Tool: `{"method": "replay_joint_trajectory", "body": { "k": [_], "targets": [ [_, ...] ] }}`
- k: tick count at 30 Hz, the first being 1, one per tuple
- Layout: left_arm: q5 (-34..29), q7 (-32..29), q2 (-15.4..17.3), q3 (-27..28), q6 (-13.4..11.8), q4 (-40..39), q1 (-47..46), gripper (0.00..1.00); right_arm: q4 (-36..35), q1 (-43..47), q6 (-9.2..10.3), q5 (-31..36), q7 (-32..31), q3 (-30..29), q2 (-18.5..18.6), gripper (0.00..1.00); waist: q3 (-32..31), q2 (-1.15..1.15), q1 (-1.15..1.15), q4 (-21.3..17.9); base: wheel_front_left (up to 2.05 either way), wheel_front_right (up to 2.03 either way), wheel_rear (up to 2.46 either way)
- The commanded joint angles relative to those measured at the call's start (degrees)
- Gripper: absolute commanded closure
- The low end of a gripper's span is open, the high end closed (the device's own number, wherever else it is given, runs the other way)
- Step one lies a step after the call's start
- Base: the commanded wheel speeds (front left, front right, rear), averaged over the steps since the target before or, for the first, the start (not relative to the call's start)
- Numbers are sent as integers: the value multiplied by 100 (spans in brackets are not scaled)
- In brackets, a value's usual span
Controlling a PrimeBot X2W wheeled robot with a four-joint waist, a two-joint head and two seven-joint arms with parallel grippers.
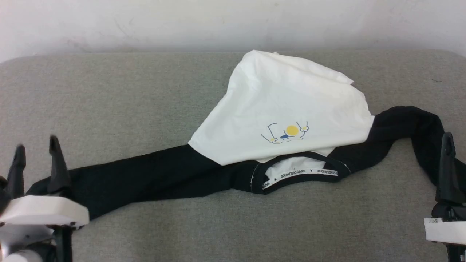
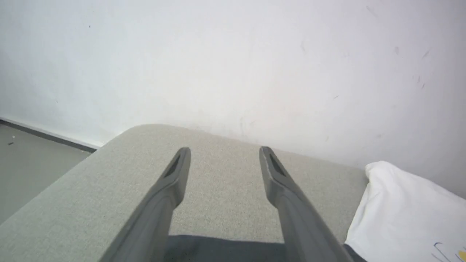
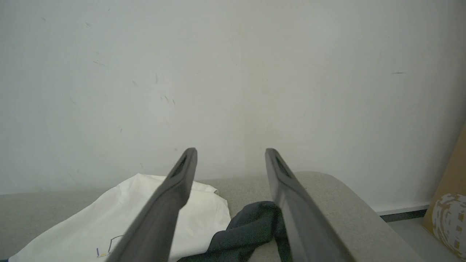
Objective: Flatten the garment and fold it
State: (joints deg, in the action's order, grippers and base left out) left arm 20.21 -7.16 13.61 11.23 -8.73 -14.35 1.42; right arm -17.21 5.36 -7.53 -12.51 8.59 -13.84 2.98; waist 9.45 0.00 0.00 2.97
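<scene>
Garment (image 1: 284, 105) with a white body, black sleeves, a black collar and a small yellow print lies on the grey cloth-covered bench (image 1: 109, 91), a bit to the right of the middle. Its collar (image 1: 298, 174) is on the side near the robot. The long black left sleeve (image 1: 145, 178) is stretched out to the left. The black right sleeve (image 1: 407, 123) bends away to the right and curls down at its end.

The left fingers (image 1: 56, 163) are spread apart and hold nothing. They stand over the tip of the left sleeve. The right fingers (image 3: 173, 196) are spread apart too and hold nothing. The end of the right sleeve lies just beside them.

I think the job is only at its start. The sleeves are pulled out to the sides, so that part looks mostly done. But the white body is bunched up and crooked, with big wrinkles at the far end. It is not flat yet. The body needs to be pulled smooth first. No fold is made yet, so all the folding is left to do.
</scene>
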Motion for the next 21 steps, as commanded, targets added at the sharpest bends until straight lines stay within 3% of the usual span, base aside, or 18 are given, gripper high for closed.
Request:
{"method": "replay_joint_trajectory", "body": {
  "k": [1, 5, 13, 21],
  "targets": [
    [-87, 198, -64, -68, 33, -143, -110, 0, -29, 60, 4, 9, 0, 15, -10, 0, -7, 0, 0, -68, 0, 0, 0],
    [-231, 581, -266, -502, 175, -522, -12, 0, 10, 114, 4, -36, 35, 17, -10, 0, -17, 0, 0, -155, 0, 0, 0],
    [-448, 275, -351, -1629, 662, -134, 597, 0, 91, 150, 4, -93, 106, 48, -10, 0, -5, 0, 0, -313, 0, 0, 0],
    [-971, -462, 12, -2514, 1141, 705, 421, 0, 143, 139, 4, -111, 132, 86, -11, 0, 53, 0, 0, -323, 0, 0, 0]
  ]
}}
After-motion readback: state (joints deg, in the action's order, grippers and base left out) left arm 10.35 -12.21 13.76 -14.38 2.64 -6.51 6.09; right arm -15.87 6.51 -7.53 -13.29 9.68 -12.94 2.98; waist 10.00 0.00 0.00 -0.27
